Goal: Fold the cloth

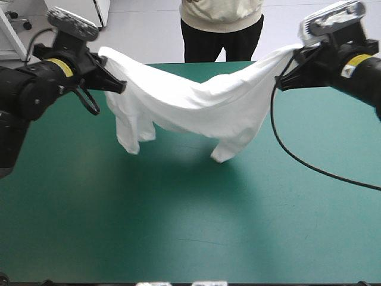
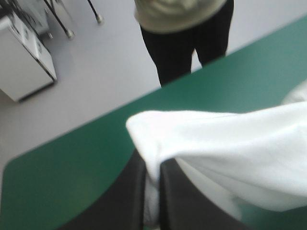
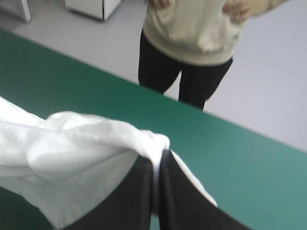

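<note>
Clamped on the white T-shirt (image 1: 196, 101) at both ends, left gripper (image 1: 118, 85) and right gripper (image 1: 284, 79) alike; slung sagging above the tabletop (image 1: 178, 226) near its far edge. Draw apart evenly to tauten, then lower flat, dangling hem first

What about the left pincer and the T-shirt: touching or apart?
Touching. The left wrist view shows the left pincer all but shut, with a fold of the white T-shirt clamped inside it.

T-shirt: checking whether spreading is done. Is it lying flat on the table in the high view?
No, the T-shirt hangs sagging between the left gripper and right gripper, each holding one end.
</note>
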